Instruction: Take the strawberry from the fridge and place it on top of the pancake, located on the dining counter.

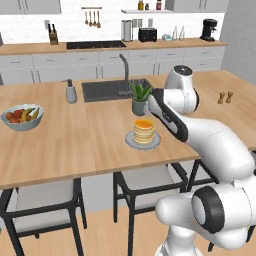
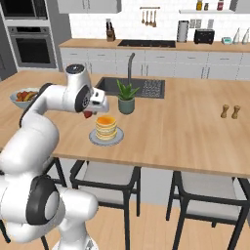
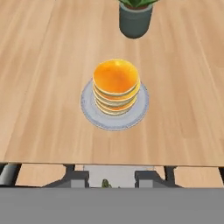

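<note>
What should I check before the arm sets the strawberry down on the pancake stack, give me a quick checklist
1. Strawberry held in the end effector: ok, red shows at its tip.
2. Pancake top bare: ok.
3. Plate sits flat on the dining counter: ok.
4. End effector above the stack: not ok, it is short of the stack.
5. Potted plant clear of the path: ok, it stands behind the plate.

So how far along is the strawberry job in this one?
Done: the fetch from the fridge looks finished, since the gripper is shut on the strawberry above the dining counter. In hand: the berry is carried short of the pancake, well above it, not over it yet. Left: centre it over the stack, lower, and release; the stack's top is bare in the hand view.
</note>
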{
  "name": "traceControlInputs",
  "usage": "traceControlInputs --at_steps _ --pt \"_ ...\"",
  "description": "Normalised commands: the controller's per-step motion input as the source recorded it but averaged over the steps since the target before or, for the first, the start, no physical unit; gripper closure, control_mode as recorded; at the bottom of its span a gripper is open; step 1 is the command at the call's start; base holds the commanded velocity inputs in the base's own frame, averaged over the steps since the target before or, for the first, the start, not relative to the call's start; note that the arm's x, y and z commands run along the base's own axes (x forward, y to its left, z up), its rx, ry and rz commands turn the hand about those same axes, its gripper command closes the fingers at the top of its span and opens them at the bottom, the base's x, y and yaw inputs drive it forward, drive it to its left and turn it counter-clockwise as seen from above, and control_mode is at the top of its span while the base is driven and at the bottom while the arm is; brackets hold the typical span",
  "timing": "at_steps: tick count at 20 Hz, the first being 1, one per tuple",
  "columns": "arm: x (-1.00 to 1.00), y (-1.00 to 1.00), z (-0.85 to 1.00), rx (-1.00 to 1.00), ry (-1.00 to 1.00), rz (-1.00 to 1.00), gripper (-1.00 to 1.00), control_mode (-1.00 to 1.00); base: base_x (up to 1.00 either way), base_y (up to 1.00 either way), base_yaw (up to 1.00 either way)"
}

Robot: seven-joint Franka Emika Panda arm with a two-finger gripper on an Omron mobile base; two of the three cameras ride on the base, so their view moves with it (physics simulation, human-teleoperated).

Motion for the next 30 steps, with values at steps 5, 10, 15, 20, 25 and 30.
traceControlInputs --at_steps 5,10,15,20,25,30 --pt "1.0 -0.02 -0.18 0.07 0.04 0.01 1.0 -1.0 0.0 0.0 0.0" --pt "0.9 0.07 -0.51 -0.03 -0.06 0.01 1.0 -1.0 0.0 0.0 0.0" --pt "0.99 0.0 -0.58 -0.08 0.0 0.04 1.0 -1.0 0.0 0.0 0.0" --pt "0.41 0.0 -0.48 -0.04 0.0 0.04 1.0 -1.0 0.0 0.0 0.0" --pt "-0.16 0.0 -0.36 0.0 0.0 0.0 1.0 -1.0 0.0 0.0 0.0" --pt "-0.24 0.0 -0.13 0.0 0.0 0.0 1.0 -1.0 0.0 0.0 0.0"
